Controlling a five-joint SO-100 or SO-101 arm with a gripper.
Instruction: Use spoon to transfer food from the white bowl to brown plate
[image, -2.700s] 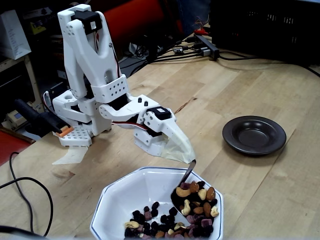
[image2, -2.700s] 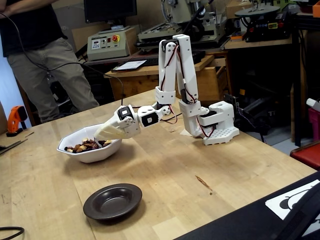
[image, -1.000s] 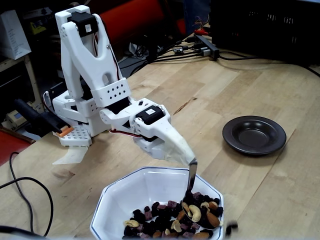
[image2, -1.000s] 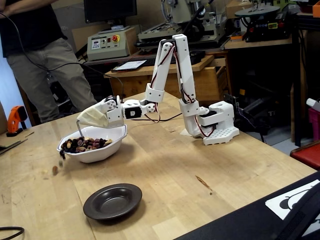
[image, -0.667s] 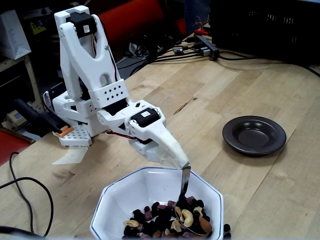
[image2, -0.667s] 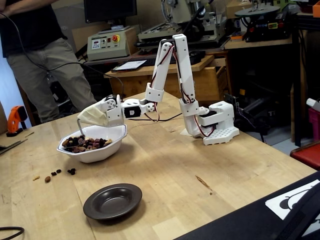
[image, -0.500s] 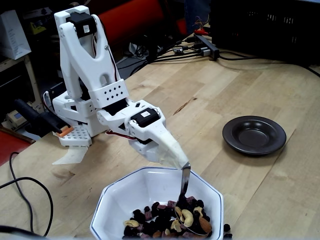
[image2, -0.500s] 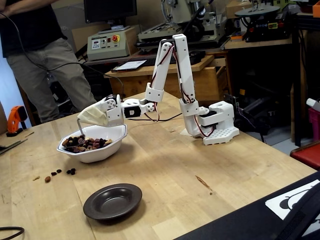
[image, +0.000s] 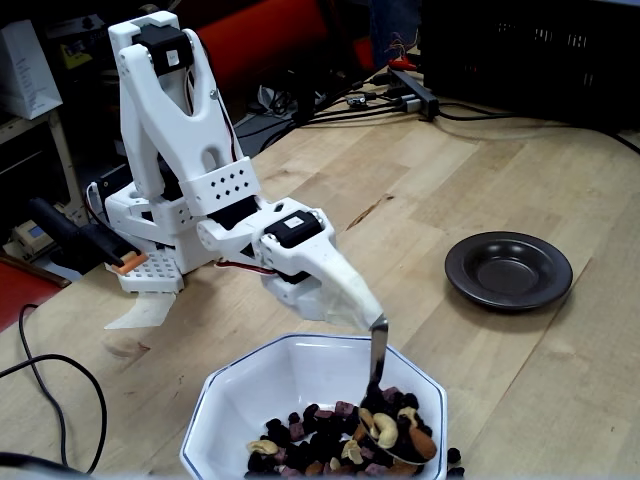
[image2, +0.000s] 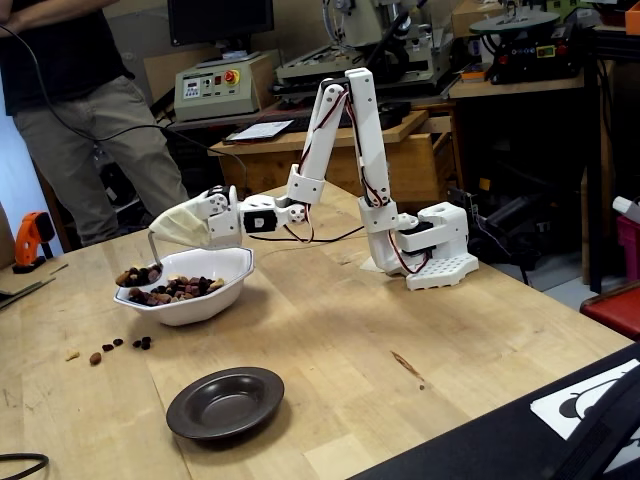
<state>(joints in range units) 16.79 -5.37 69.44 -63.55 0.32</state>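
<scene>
Spoon (image: 378, 352), seemingly loaded, amid food (image: 350, 440)

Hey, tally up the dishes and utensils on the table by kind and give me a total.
White bowl: 1
Brown plate: 1
Spoon: 1
Total: 3

We note one fixed view set close above the bowl (image: 300, 400), facing the arm's base (image: 150, 235). The other fixed view stands farther off across the table, side-on. Both share bowl (image2: 195, 295), plate (image2: 225, 402) and arm.
</scene>
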